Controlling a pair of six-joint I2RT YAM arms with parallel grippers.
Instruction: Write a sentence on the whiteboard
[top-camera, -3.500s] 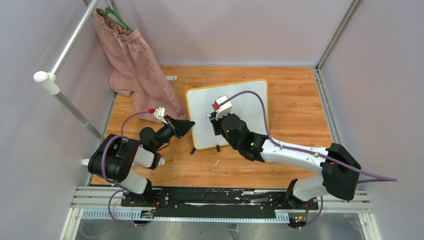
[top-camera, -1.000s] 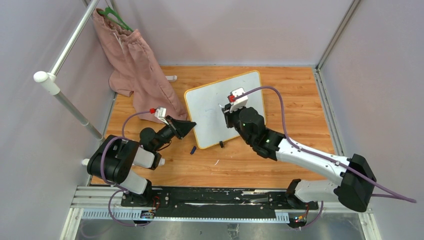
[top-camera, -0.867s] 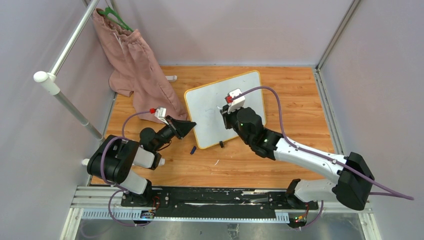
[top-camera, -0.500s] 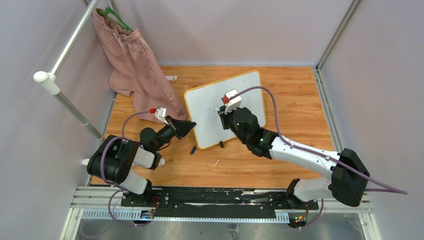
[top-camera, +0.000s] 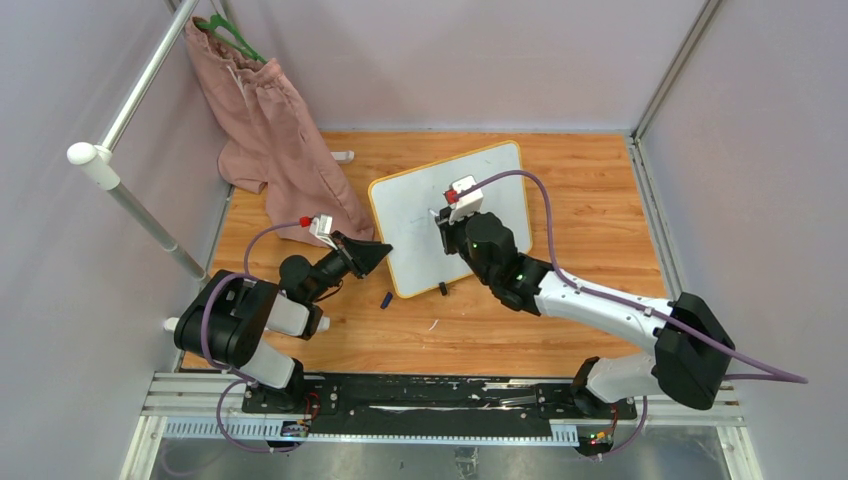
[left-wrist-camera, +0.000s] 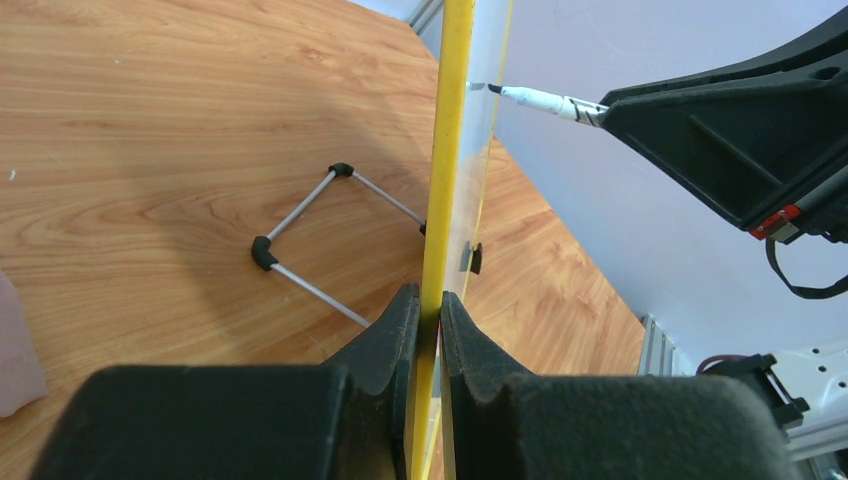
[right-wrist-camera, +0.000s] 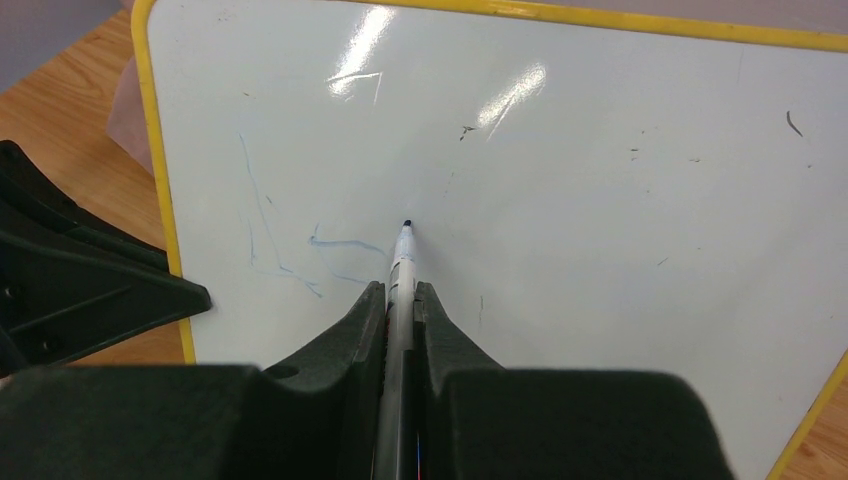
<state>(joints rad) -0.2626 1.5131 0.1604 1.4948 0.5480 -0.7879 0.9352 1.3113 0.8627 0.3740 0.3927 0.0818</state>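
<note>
the whiteboard (top-camera: 412, 232) stands tilted mid-frame in the top view, with bare wooden table (top-camera: 590, 200) to its right. the sentence (right-wrist-camera: 345, 242) is faint blue strokes, unreadable. the left gripper (left-wrist-camera: 428, 300) clamps its yellow edge; the right gripper (right-wrist-camera: 400, 295) pinches a marker (right-wrist-camera: 403, 262), tip touching the board.

- No whole word, number or brand can be read anywhere.
- On the whiteboard (right-wrist-camera: 620, 200), the sentence (right-wrist-camera: 262, 240) is only a few faint blue strokes. They lie just left of the tip of the marker (right-wrist-camera: 404, 250) held in the right gripper (right-wrist-camera: 400, 292). The clearest is a long downward line with a short foot, like a capital "L".
- Between that "L" and the gripper's marker tip runs a short level stroke with a slanted tail; which letter it is cannot be told.
- In the top view the same strokes are too faint to read.
</note>
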